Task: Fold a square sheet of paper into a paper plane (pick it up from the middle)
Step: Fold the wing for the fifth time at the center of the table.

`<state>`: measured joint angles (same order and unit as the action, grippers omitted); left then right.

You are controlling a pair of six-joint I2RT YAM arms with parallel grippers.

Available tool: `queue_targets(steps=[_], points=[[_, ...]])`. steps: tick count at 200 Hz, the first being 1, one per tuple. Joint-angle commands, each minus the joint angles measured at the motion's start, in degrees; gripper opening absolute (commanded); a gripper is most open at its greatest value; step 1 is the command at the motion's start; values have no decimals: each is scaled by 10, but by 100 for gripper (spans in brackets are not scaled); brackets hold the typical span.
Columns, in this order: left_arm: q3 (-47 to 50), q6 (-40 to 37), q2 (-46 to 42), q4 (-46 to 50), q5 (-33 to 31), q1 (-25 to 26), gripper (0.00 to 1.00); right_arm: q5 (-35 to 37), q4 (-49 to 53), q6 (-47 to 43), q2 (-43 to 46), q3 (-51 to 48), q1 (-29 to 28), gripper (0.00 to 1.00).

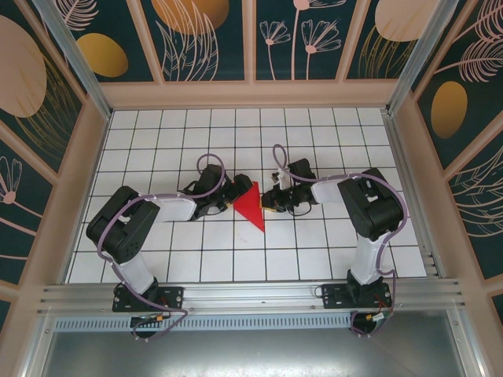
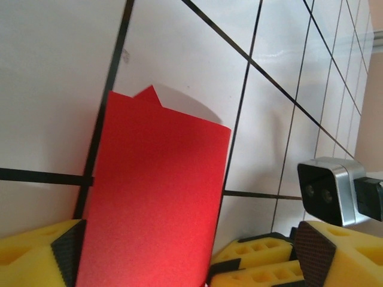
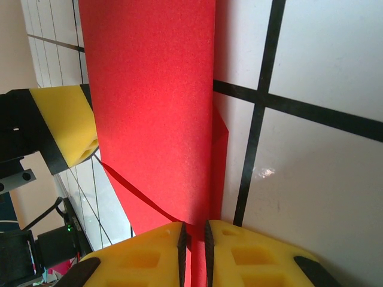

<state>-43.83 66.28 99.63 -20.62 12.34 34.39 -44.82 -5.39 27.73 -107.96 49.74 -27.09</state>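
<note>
Near the middle of the white tabletop point(image 1: 216, 237), ruled by black grid lines, the folded red paper point(image 1: 250, 206) is laid as a pointed wedge between the two grippers. One edge is pinched by the nearly closed fingers of the right gripper point(image 3: 194, 239). The left gripper point(image 2: 146, 257) is spread wide, the paper lying between its yellow fingers. The table is enclosed by dark teal wall panels point(image 1: 228, 47) painted with pale flowers; an aluminium rail point(image 1: 251, 294) is fixed along the near edge.
</note>
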Motion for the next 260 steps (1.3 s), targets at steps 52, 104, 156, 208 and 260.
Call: queue_targets(steps=[52,104,156,208,260], points=[[9,12,-27,-24,20,1,71,75,27,-7,-29,-12,-1,20],[28,9,-63,-23,6,1,60,80,26,0,-25,-9,-1,21],[29,9,-49,-50,37,0,46,85,30,4,-21,-1,-1,21],[14,9,-33,-37,34,0,25,77,13,13,3,-6,-2,24],[3,18,-27,-13,15,0,1,164,45,-8,118,-5,-2,32]])
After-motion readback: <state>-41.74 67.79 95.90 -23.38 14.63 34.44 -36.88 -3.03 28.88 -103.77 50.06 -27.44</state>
